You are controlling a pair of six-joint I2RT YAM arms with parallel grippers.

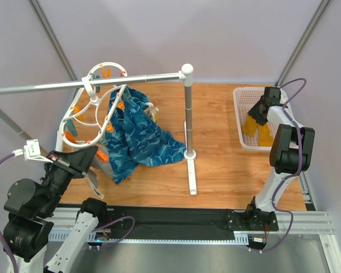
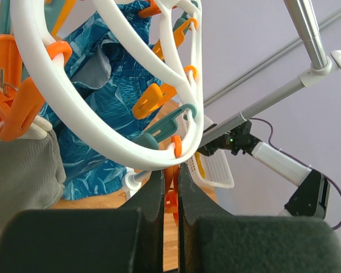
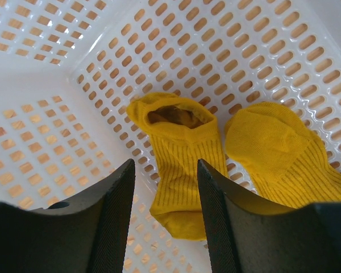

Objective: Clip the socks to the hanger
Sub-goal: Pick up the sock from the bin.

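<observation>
The white oval hanger [image 1: 94, 100] with orange clips hangs from the rail at the left; its ring [image 2: 102, 136] fills the left wrist view. My left gripper [image 1: 94, 159] sits under the ring's low edge, its jaws [image 2: 171, 182] pinched on an orange clip [image 2: 171, 196] that hangs from the ring. Two mustard-yellow socks [image 1: 253, 126] lie side by side in a white basket [image 1: 239, 135] at the far right. My right gripper [image 1: 258, 111] hovers over them, open and empty [image 3: 165, 170], its fingers straddling the left sock [image 3: 184, 165]. The other sock [image 3: 284, 153] lies to its right.
A long grey rail [image 1: 57, 85] runs across on a white post [image 1: 188, 119] whose foot [image 1: 192, 179] stands mid-table. A blue wave-patterned cloth [image 1: 139, 136] hangs from the hanger down to the wooden table. A grey garment [image 2: 23, 176] hangs clipped beside the left gripper.
</observation>
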